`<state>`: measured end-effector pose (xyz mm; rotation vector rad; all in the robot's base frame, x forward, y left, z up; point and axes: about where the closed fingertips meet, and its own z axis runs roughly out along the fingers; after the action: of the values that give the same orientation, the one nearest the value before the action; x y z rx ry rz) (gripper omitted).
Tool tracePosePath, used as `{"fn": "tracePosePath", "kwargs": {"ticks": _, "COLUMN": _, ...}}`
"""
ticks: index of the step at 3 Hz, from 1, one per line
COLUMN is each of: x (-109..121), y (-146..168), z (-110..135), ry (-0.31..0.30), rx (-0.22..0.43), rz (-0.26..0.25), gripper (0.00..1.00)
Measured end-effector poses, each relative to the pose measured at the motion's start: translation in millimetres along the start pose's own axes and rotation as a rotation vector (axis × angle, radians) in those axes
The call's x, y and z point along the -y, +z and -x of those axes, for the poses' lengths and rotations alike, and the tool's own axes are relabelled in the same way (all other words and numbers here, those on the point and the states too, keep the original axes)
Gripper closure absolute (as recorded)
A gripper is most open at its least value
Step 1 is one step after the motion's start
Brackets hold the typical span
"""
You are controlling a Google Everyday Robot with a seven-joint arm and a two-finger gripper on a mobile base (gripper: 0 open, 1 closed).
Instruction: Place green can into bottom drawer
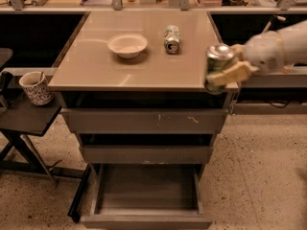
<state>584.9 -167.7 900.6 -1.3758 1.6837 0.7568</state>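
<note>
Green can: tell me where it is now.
Camera view, right side: the green can is held by the gripper at the front right corner of the cabinet top, above the open bottom drawer.

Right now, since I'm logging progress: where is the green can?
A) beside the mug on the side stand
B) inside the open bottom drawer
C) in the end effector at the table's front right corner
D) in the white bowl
C: the end effector grips the green can at the table's front right corner, above the open bottom drawer.
</note>
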Motion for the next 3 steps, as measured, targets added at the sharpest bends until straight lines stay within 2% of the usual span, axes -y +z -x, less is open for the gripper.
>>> {"fn": "tracePosePath", "kwargs": {"ticks": 1, "x": -70, "y": -44, "z": 13, "ry": 0.003, "rx": 0.007, "rz": -0.056, "gripper": 1.0}}
{"fn": "tracePosePath", "kwargs": {"ticks": 2, "x": -140, "y": -74, "z": -33, "ry": 0.081, "rx": -0.048, "rz": -0.07, "gripper": 1.0}}
{"fn": "tracePosePath", "kwargs": {"ticks": 3, "x": -154, "y": -79, "z": -52, "ry": 0.127, "rx": -0.057, "rz": -0.074, "gripper": 1.0}}
